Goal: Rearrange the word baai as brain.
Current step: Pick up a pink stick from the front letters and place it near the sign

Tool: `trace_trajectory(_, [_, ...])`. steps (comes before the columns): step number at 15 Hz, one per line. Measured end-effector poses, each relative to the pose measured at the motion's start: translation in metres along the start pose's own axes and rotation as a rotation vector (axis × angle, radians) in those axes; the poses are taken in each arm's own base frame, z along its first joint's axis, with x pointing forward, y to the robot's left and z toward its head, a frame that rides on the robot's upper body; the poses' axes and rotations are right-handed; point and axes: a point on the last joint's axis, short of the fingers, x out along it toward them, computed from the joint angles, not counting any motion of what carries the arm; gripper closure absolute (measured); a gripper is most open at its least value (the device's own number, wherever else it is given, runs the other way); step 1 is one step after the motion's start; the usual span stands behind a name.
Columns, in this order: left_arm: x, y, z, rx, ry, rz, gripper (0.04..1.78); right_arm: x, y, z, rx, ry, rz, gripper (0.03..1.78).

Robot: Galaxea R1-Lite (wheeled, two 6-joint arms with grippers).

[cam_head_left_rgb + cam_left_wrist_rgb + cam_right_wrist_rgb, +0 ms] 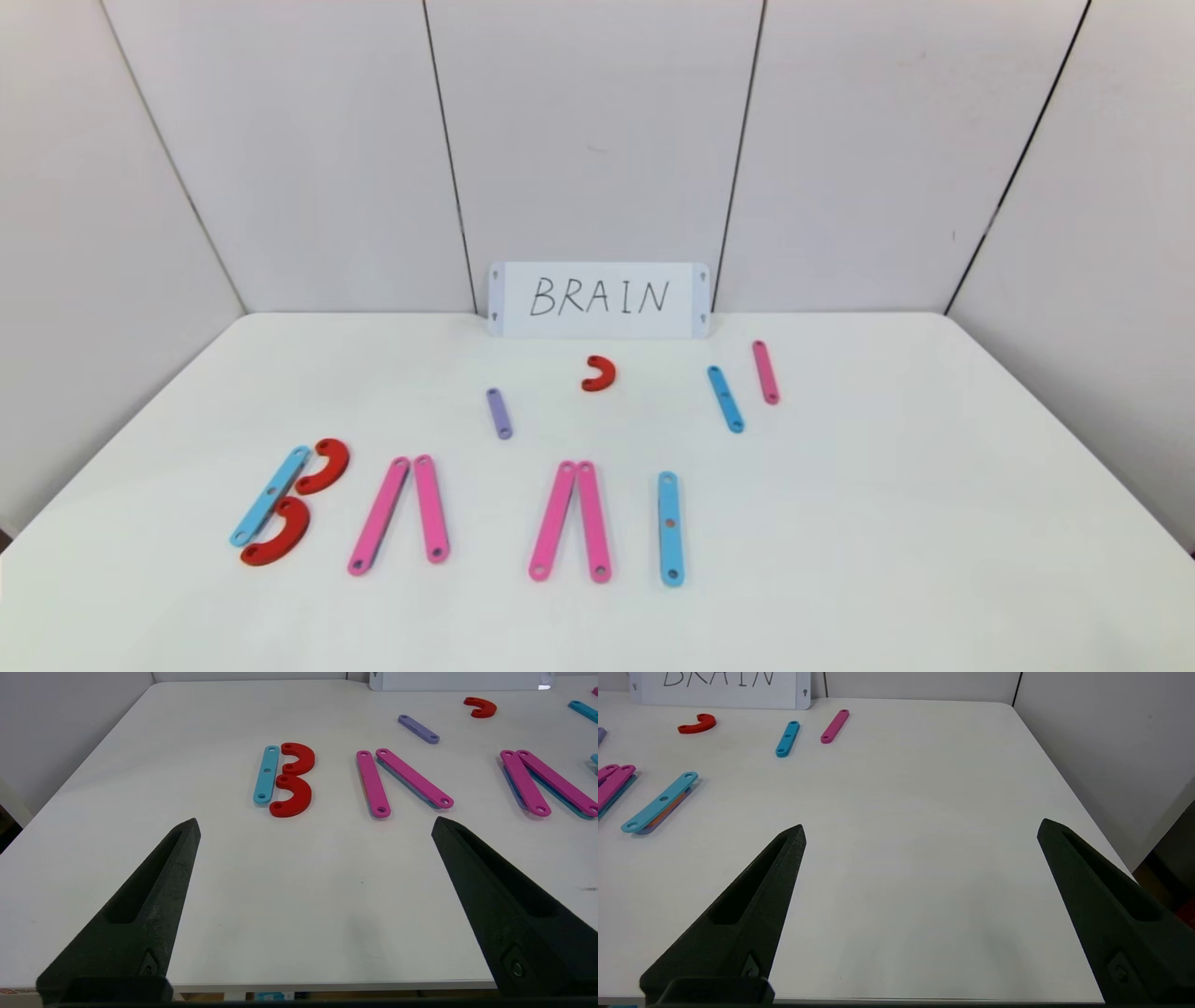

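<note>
Twelve loose pieces lie on the white counter (934,485): five pink strips, three blue strips, one purple strip (499,413) and three red half-rings, though one blue strip plus two half-rings form a B.

Along the near row, left to right, the word (457,513) reads: a B (285,504) of one blue strip with two red half-rings touching it, a pair of pink strips (400,513) meeting at the top, a second such pink pair (569,521), then a single upright blue strip (670,528).

Behind the row lie the purple strip, a lone red half-ring (597,373), a short blue strip (725,399) and a short pink strip (766,371), near a white card (598,300) propped against pale wall panels.

Both grippers sit at the counter's near edge, well short of the word. The left gripper (315,826) faces the B and first pink pair, fingers spread wide and holding nothing. The right gripper (920,828), fingers likewise spread apart, faces bare counter to the right of the single blue strip.
</note>
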Motion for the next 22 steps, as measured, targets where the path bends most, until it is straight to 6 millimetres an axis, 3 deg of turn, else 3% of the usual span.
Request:
trace_trajectory(8, [-0.001,0.0,0.001,0.034,0.01,-0.003,0.08,0.0,0.0,-0.001,-0.014,0.016,-0.002,0.07])
trace_trajectory(12, [-0.001,0.0,0.022,0.03,0.007,-0.003,0.08,-0.003,0.0,0.014,-0.013,-0.008,-0.002,0.07])
trace_trajectory(15, [0.001,-0.001,0.053,0.029,-0.001,-0.003,0.08,-0.003,0.0,0.048,-0.011,-0.028,0.004,0.07])
trace_trajectory(17, [0.008,-0.001,0.079,0.028,0.014,0.001,0.08,0.002,0.0,0.082,-0.009,-0.033,0.008,0.07])
trace_trajectory(22, [0.055,-0.002,0.148,0.032,0.159,-0.002,0.08,0.039,0.0,0.173,-0.009,0.012,0.02,0.07])
